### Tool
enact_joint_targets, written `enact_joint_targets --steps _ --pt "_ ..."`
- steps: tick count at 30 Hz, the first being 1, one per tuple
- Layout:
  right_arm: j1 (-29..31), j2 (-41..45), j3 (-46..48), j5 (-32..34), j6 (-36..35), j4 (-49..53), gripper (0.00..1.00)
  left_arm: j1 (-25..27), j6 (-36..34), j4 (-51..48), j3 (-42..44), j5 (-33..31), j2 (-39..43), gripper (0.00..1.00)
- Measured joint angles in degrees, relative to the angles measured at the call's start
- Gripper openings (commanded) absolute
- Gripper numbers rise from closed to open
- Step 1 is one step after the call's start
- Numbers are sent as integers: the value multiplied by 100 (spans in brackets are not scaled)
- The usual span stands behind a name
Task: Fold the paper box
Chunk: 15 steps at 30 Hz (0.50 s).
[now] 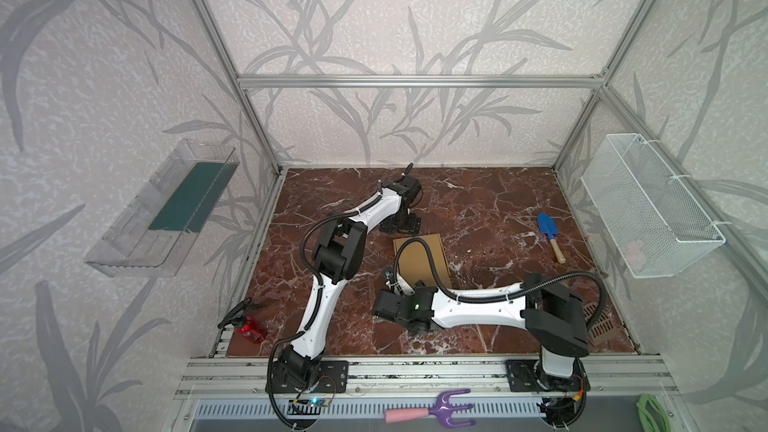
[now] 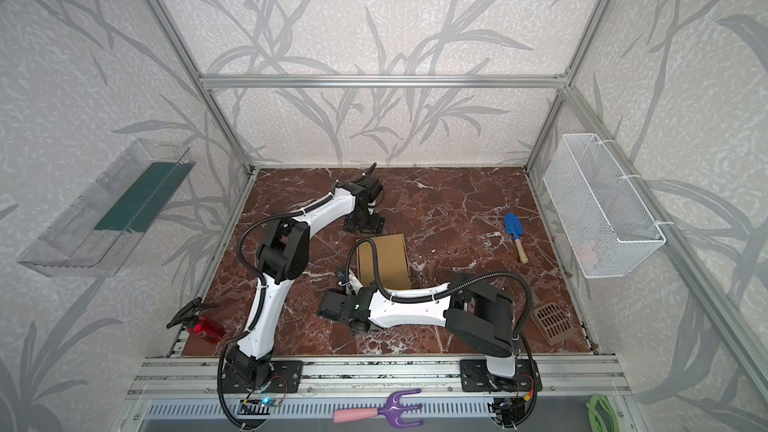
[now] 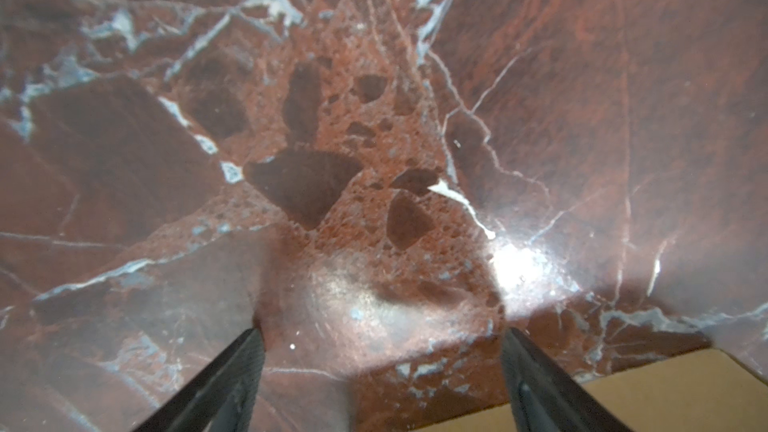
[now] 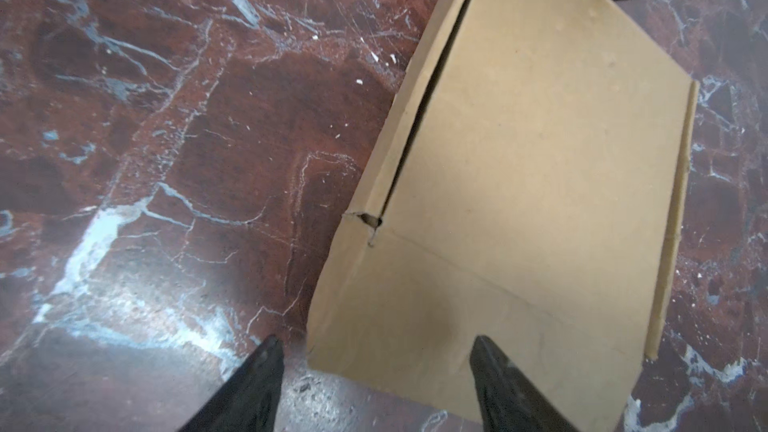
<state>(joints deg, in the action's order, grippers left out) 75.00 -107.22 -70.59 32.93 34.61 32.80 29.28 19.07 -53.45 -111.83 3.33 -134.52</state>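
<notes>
Red marble table (image 1: 478,201). Near its middle, lying flat, brown paper box (image 4: 540,160), slit along one side. Just past box's far edge, left claw (image 3: 382,332) spread wide, empty, over bare marble. At box's near corner, right claw (image 4: 376,338) well open, gripping nothing, one finger above cardboard. Blue trowel (image 1: 549,236) well apart, right.

I see the paper box (image 1: 415,263), plain tan cardboard, lying flat mid-frame, lid panel down, one side seam gaping.
</notes>
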Motion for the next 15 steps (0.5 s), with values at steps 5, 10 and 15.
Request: enact_joint_targets --steps 5,10,15 --pt "-22 -7 -17 63 -4 61 72 2 -7 -24 -28 -4 -17 90" --pt "-50 -7 -72 118 -2 138 70 2 -7 -39 -44 -4 -26 90" --pt "-66 50 -50 87 -4 122 71 2 -7 -37 -44 -11 -26 90"
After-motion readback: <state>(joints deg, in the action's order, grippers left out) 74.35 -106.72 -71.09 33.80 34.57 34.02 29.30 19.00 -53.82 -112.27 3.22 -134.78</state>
